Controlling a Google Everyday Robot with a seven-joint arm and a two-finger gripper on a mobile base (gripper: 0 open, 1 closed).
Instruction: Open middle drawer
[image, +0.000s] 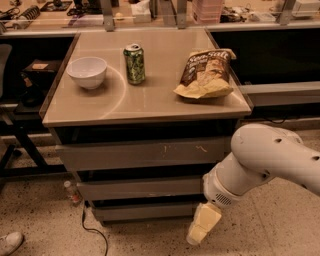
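Observation:
The middle drawer (140, 188) is a plain grey flat front, shut, between the taller scratched front (145, 153) above and the shortest front (142, 211) below. My gripper (201, 226) hangs from the white arm (265, 160) at the lower right. It points down toward the floor, just right of the bottom front and below the middle drawer's right end. It holds nothing that I can see.
On the cabinet top (150, 100) stand a white bowl (87, 72), a green can (134, 63) and a chip bag (206, 74). A small bottle (71, 192) and a black cable (92, 231) lie on the floor at the cabinet's left. A shoe (9, 243) shows at the lower left corner.

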